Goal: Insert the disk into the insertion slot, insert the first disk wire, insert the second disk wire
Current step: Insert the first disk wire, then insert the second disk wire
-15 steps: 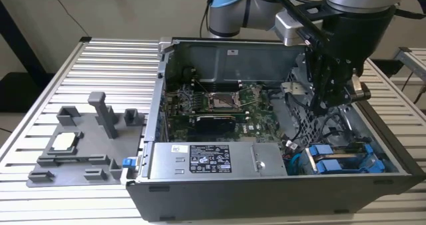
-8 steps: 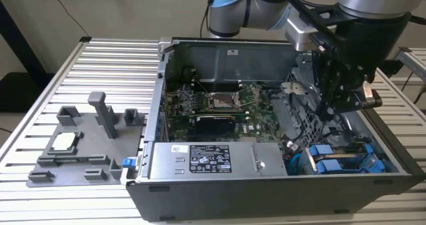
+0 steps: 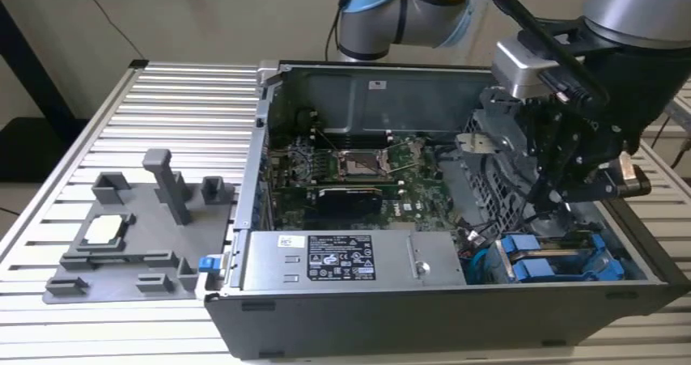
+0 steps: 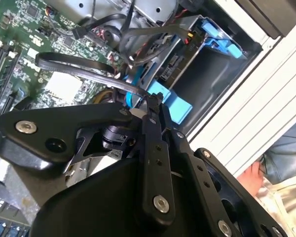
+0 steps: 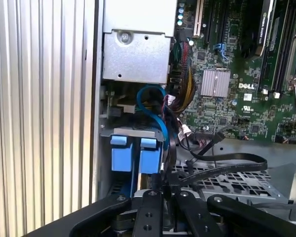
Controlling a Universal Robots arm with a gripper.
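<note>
While disk (image 5: 123, 157) sits seated, jaws clamp black wire (image 5: 172, 148) just beside it.

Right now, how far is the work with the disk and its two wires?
Done, it seems: the disk's blue carrier sits in the slot. In hand: the pincer is shut on the end of a black wire, right beside that carrier. Left: I cannot tell if any wire is plugged in yet, so both wires may be left to do.
</note>
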